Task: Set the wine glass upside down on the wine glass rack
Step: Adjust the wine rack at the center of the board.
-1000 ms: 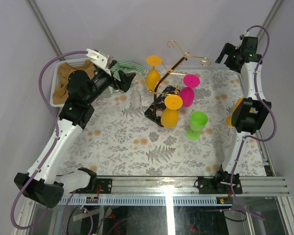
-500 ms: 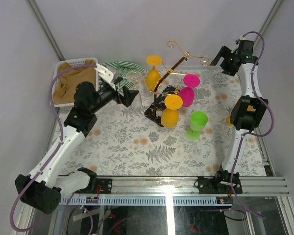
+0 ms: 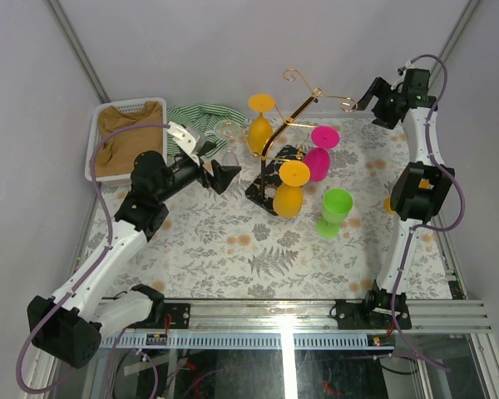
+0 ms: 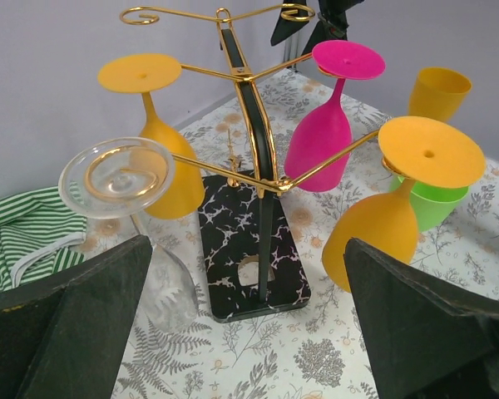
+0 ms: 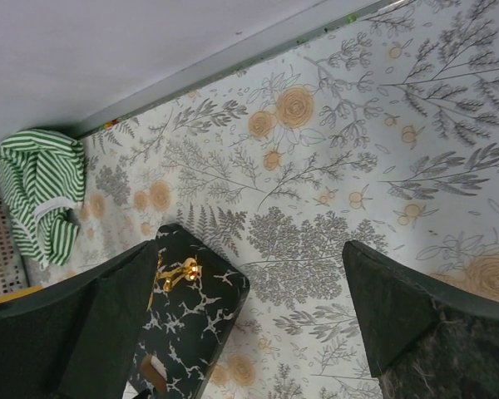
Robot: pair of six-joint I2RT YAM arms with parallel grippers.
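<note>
The gold wine glass rack (image 3: pixel 293 112) stands on its black speckled base (image 3: pixel 268 184) mid-table, seen close in the left wrist view (image 4: pixel 249 108). A clear wine glass (image 3: pixel 228 143) is upside down at the rack's left arm. A curled hook shows through its foot (image 4: pixel 116 170), and I cannot tell whether its rim touches the table. My left gripper (image 3: pixel 219 166) is open just left of the rack, its fingers (image 4: pixel 83 324) apart from the glass, nothing between them. My right gripper (image 3: pixel 381 96) hangs open high at the back right, over bare table.
Two orange glasses (image 3: pixel 260 125) (image 3: pixel 291 189) and a pink glass (image 3: pixel 319 154) hang on the rack. A green glass (image 3: pixel 336 208) stands right of the base, an orange cup (image 3: pixel 390 201) by the right arm. A white basket (image 3: pixel 92 158) and a striped cloth (image 3: pixel 201 116) lie back left.
My left arm has swung right from beside the basket, toward the front of the rack, jaws still wide. The right gripper shifted slightly at the back.
</note>
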